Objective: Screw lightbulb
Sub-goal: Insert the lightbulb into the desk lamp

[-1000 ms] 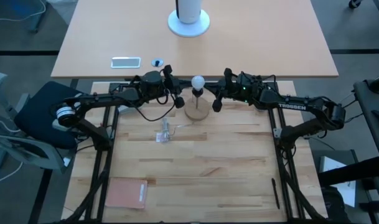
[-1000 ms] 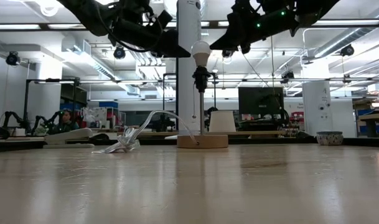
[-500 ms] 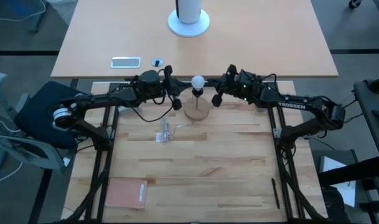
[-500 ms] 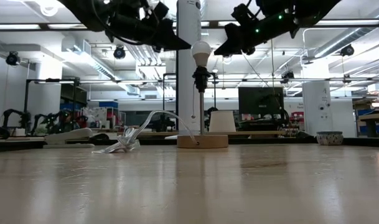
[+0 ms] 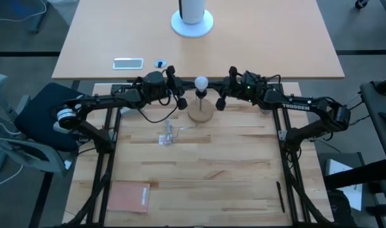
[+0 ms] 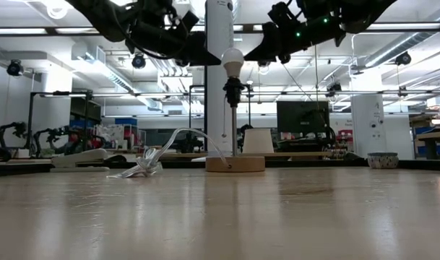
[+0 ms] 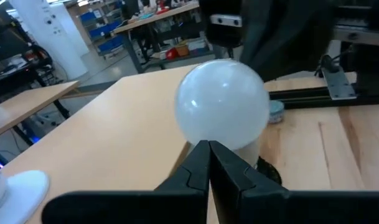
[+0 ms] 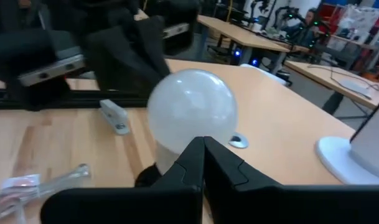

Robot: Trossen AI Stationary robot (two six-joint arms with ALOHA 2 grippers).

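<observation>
The pale wooden surface (image 5: 199, 177) carries a black socket stem on a round wooden base (image 5: 201, 114). The small frosted white lightbulb (image 5: 201, 83) sits upright in that socket. The left end effector (image 5: 180, 100) and right end effector (image 5: 220, 100) flank it, both closed and empty. Judgement: confirm seating and retreat outward without nudging the stem.

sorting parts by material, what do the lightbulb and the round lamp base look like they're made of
The lightbulb: frosted white globe, glass or plastic, cannot tell; matt with a soft sheen. Round base: pale wood by its look, light tan like the slatted table, smooth, unpainted.
</observation>
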